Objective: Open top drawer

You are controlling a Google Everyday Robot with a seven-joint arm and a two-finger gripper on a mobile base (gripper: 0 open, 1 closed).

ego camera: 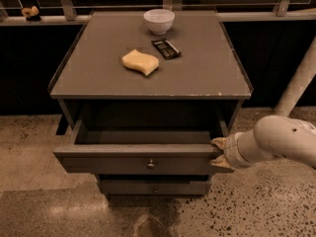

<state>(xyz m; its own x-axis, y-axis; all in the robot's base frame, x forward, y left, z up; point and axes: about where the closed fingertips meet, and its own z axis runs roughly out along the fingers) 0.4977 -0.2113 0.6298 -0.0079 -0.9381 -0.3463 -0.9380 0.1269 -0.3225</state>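
The top drawer (pixel 123 164) of the grey-brown cabinet stands pulled out, showing its dark, empty-looking inside. A small round metal knob (pixel 151 165) sits at the centre of its front. My gripper (pixel 217 152) reaches in from the right on a white arm. It is at the right end of the drawer's front, with one yellowish finger (pixel 217 142) on the top edge and the other low on the front. It is shut on that end of the front.
The cabinet top (pixel 197 73) holds a white bowl (pixel 159 20), a yellow sponge (pixel 140 62) and a dark packet (pixel 166 48). A lower drawer (pixel 153 187) is shut beneath. A white post (pixel 296 83) stands at the right. The floor is speckled.
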